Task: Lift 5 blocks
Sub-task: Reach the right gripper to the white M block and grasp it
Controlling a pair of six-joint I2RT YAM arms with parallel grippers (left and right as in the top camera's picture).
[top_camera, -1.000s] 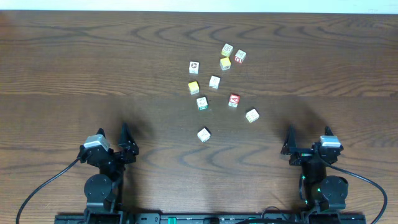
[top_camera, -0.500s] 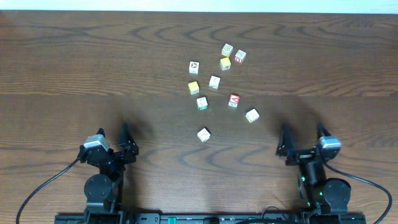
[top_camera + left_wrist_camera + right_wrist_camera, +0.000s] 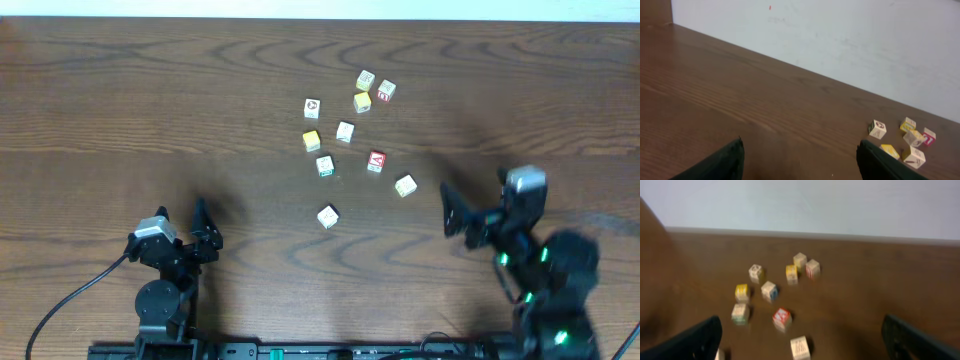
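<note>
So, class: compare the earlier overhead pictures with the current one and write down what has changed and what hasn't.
The right gripper has risen off its rest and swung forward, toward the blocks, its jaws open and empty. Nothing was taken hold of or let go. The left gripper stayed parked and open, and the blocks lie where they lay on the table.

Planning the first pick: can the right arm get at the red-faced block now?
Probably yes. The red-faced block stands apart from its neighbours and the open right tool faces it, though the yellow-edged block lies nearer and may crowd the approach.
</note>
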